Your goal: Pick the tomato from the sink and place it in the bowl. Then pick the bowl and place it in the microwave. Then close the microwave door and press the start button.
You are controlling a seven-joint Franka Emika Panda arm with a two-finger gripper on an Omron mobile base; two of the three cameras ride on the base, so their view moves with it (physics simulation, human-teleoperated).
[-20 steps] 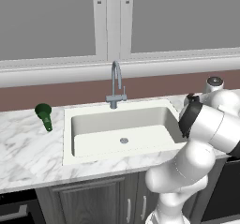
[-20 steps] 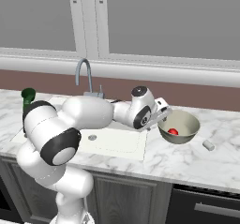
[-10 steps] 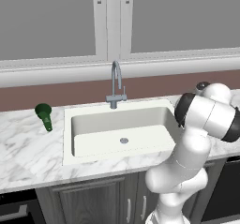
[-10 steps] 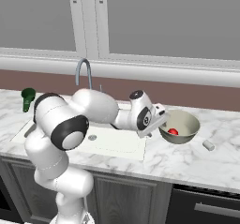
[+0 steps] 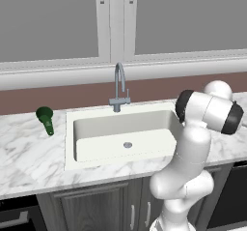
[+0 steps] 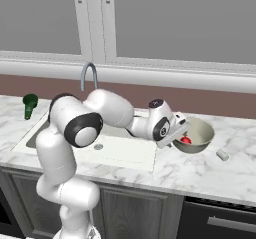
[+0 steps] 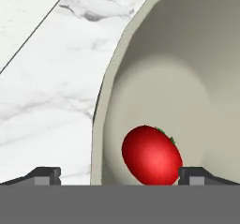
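Now the sink [image 6: 117,150] lies bare at the left, and the gripper [image 7: 119,175] straddles the bowl [image 7: 197,78] rim by the counter's [image 7: 51,92] right end, jaws apart, one tip outside and one inside. The tomato [image 7: 152,155] rests inside against the wall, so this straddle likely readies a rim grasp for the microwave.

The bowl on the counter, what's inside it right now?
The tomato lies inside the bowl, on its pale bottom. The open claw straddles the near rim, so the patch under the tomato is hidden.
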